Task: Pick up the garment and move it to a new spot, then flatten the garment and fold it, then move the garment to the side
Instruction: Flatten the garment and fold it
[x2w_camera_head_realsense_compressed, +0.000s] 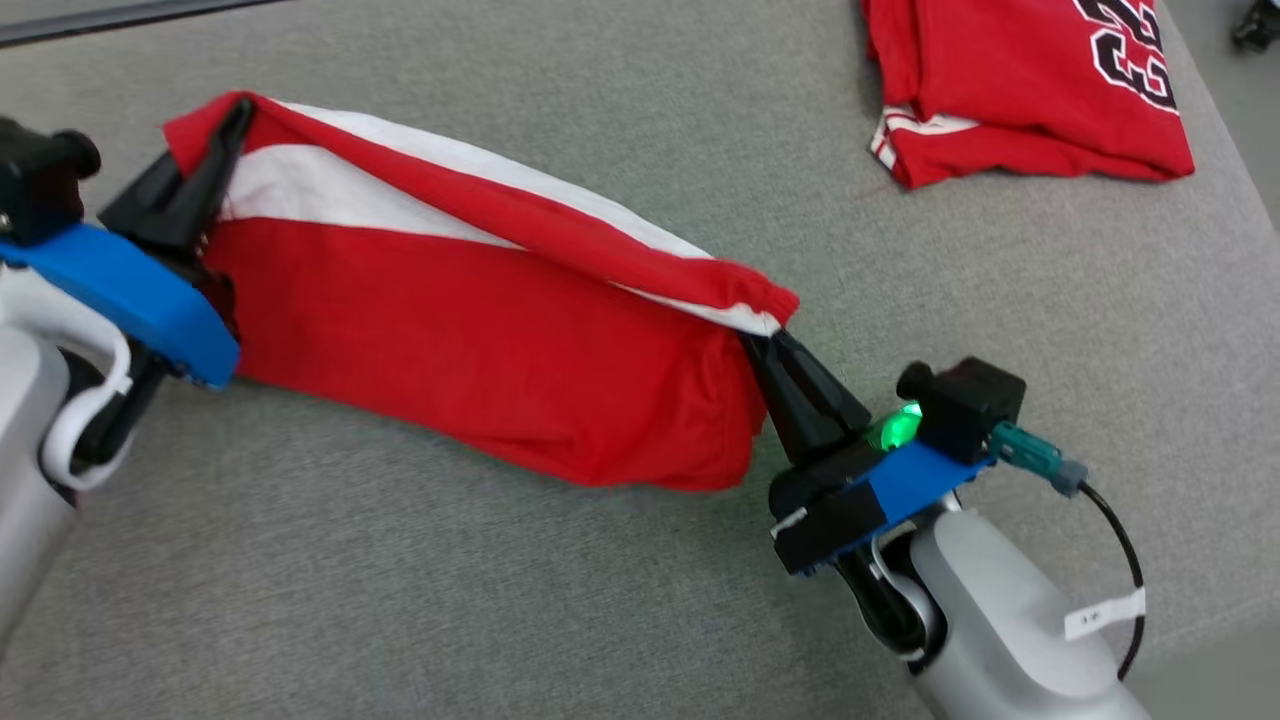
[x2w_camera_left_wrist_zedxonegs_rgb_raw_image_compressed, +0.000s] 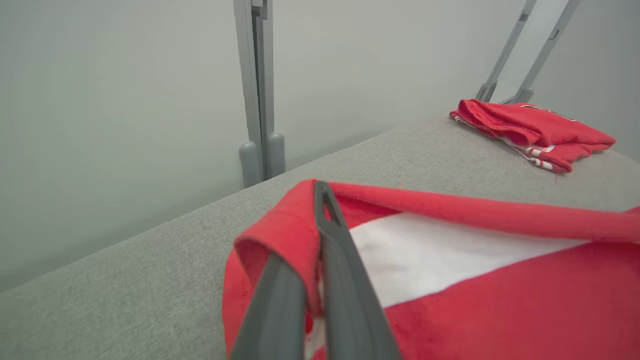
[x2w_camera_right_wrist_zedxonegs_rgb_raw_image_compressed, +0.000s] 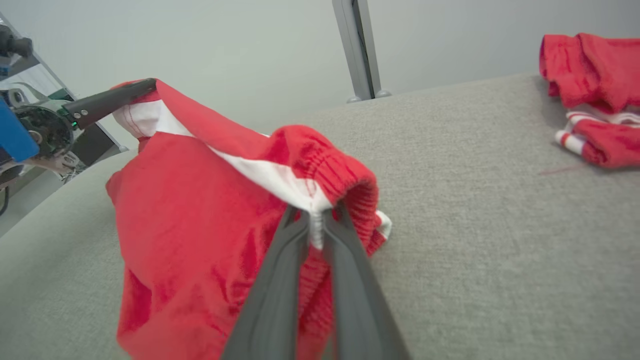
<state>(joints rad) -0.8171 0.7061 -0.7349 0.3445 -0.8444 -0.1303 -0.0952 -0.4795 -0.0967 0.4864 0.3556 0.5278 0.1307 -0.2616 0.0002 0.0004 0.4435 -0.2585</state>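
Observation:
A red garment (x2w_camera_head_realsense_compressed: 470, 340) with a white panel hangs stretched between my two grippers above the grey table. My left gripper (x2w_camera_head_realsense_compressed: 232, 120) is shut on its left corner, and in the left wrist view the red cloth (x2w_camera_left_wrist_zedxonegs_rgb_raw_image_compressed: 480, 280) folds over that gripper (x2w_camera_left_wrist_zedxonegs_rgb_raw_image_compressed: 320, 200). At the other end, my right gripper (x2w_camera_head_realsense_compressed: 768, 340) pinches the red ribbed hem and white edge. The right wrist view has that gripper (x2w_camera_right_wrist_zedxonegs_rgb_raw_image_compressed: 315, 220) shut on the bunched hem of the garment (x2w_camera_right_wrist_zedxonegs_rgb_raw_image_compressed: 190, 215), which sags down towards the table, with the left gripper (x2w_camera_right_wrist_zedxonegs_rgb_raw_image_compressed: 145, 86) at its far corner.
A second red jersey (x2w_camera_head_realsense_compressed: 1020, 90) with white trim and printed numbers lies folded at the table's far right corner; it is also in the left wrist view (x2w_camera_left_wrist_zedxonegs_rgb_raw_image_compressed: 535, 132) and the right wrist view (x2w_camera_right_wrist_zedxonegs_rgb_raw_image_compressed: 595, 95). Bare grey table (x2w_camera_head_realsense_compressed: 600, 620) spreads in front. A metal post (x2w_camera_left_wrist_zedxonegs_rgb_raw_image_compressed: 260, 100) stands behind the table.

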